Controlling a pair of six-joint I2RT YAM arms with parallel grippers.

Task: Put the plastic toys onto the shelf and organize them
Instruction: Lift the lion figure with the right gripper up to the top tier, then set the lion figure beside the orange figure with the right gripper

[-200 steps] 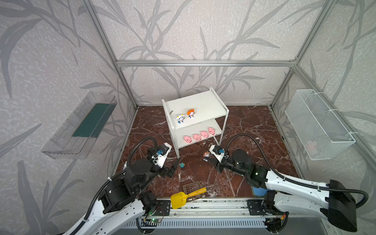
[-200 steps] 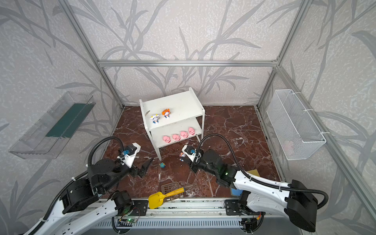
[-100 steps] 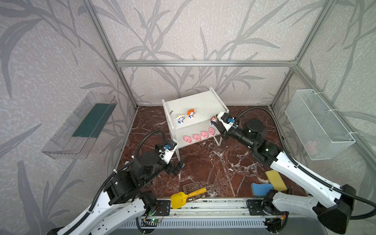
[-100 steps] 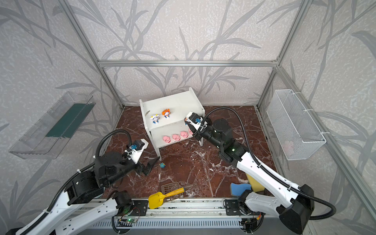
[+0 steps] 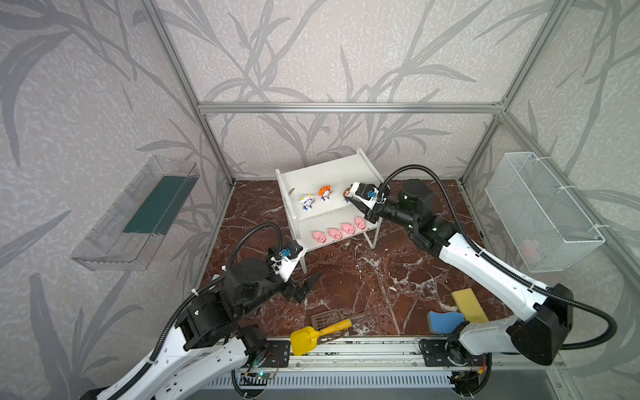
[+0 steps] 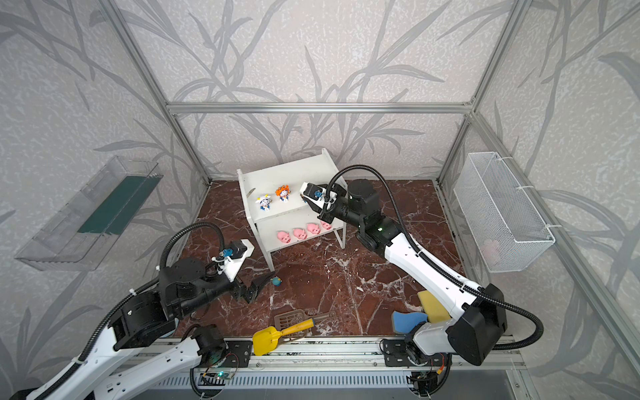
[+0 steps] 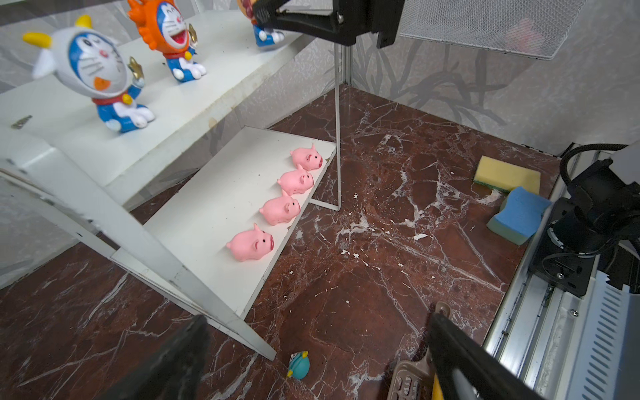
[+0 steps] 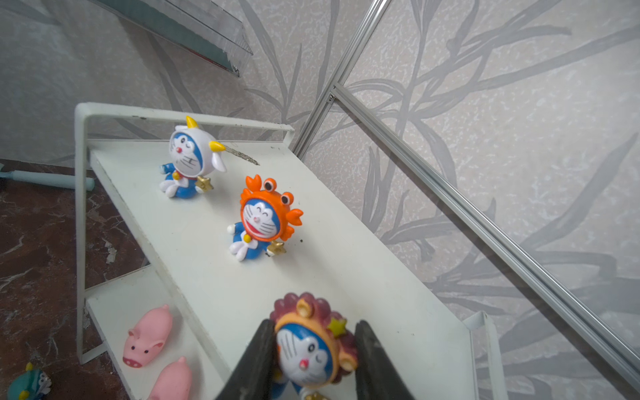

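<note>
Right arm has swung up off the floor in the last second, so my right gripper (image 5: 350, 198) is now at the right end of the small white two-tier shelf (image 5: 329, 169), at top-board height. Its fingers (image 8: 263, 349) are clamped on the head of the little brown lion-maned cartoon figurine (image 8: 308, 346), one on each side. From the left wrist view the figurine's blue feet are right at the board's front edge, but I can't tell if they're actually touching it

Left arm has crept forward a bit too. My left gripper (image 6: 259, 284) hangs high over the red marble floor (image 5: 363, 277), near the shelf leg closest to that arm, fingers spread wide with nothing in them. The tiny teal-capped figurine (image 6: 276, 281) is lying on the floor well below the fingertips, not touched

On the top board there's the white-hooded cartoon figurine with yellow horns (image 5: 307, 202) and the orange crab-hooded cartoon figurine (image 5: 325, 193), both upright, side by side near the front edge. The brown one lines up to their right. Four small pink plastic pigs (image 5: 335, 233) stand in a row along the lower board's front edge

Yellow plastic scoop (image 5: 304, 341), blue sponge (image 5: 445, 320) and yellow sponge (image 5: 469, 304) are down by the rail, well apart from the shelf
</note>
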